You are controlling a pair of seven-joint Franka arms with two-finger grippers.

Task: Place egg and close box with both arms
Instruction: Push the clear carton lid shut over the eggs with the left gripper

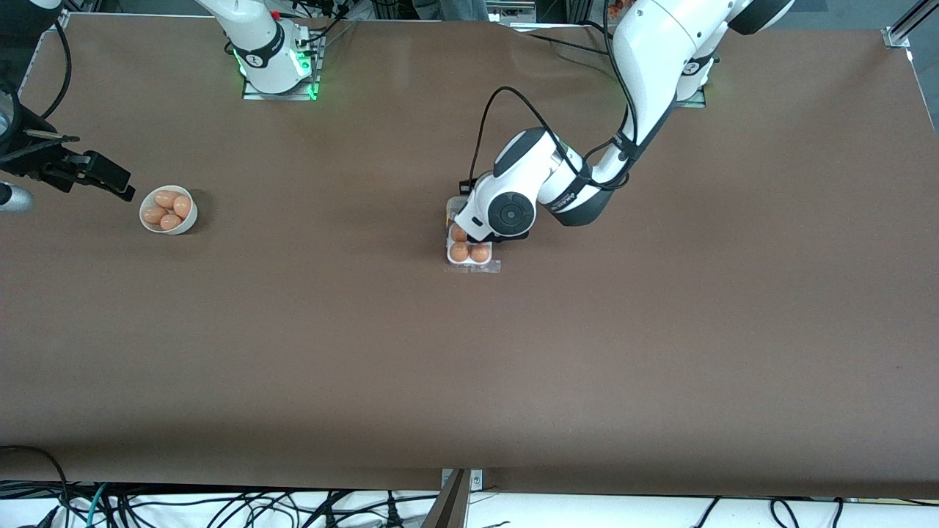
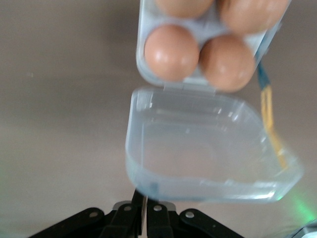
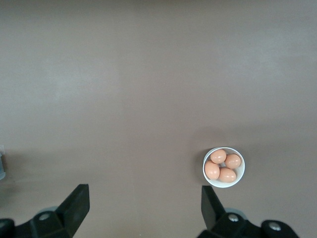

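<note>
Clear lid [image 2: 198,148] hung open off box [image 1: 469,253] at table [image 1: 469,367] middle, four eggs [image 2: 171,52] seated. Left gripper [image 2: 145,215] fingers pinched together at lid's free edge; you needed slow arc over hinge. Right gripper [image 3: 143,203] waited above bowl [image 1: 169,209], fingers apart.

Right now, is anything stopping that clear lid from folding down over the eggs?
Nothing visible does. The lid hangs open from the box, and all four cells hold eggs seated low in the tray. The left gripper, shut, is at the lid's free edge. The right gripper waits open high above the bowl.
</note>
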